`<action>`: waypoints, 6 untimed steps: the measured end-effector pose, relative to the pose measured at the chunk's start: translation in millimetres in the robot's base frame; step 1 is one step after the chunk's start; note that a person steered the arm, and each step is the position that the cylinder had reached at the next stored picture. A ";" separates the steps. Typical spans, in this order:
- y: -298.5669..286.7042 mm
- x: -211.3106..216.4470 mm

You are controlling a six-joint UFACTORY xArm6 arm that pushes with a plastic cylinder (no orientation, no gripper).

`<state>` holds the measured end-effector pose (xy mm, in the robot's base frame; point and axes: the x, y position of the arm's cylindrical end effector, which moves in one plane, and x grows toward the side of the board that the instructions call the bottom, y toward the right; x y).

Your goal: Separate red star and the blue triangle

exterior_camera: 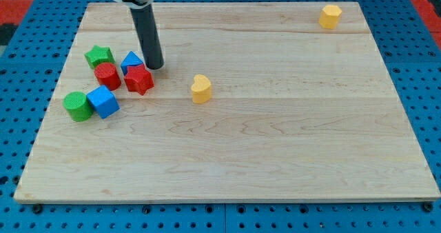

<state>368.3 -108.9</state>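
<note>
The red star (pixel 139 79) lies at the view's left on the wooden board (pixel 275 143). The blue triangle (pixel 131 61) sits just above and left of it, touching it. My tip (pixel 156 67) stands at the upper right of the red star, right beside the blue triangle's right edge. The dark rod rises from there to the view's top.
A red cylinder (pixel 107 75) lies just off the star's left side. A green star (pixel 99 56) lies above it. A blue cube (pixel 103 101) and a green cylinder (pixel 77 106) lie lower left. A yellow heart (pixel 201 89) sits mid-board. A yellow hexagon (pixel 331 16) lies top right.
</note>
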 end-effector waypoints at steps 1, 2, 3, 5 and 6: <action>6.9 15.2; -17.9 16.0; -19.8 16.0; -44.4 16.0; -24.5 7.5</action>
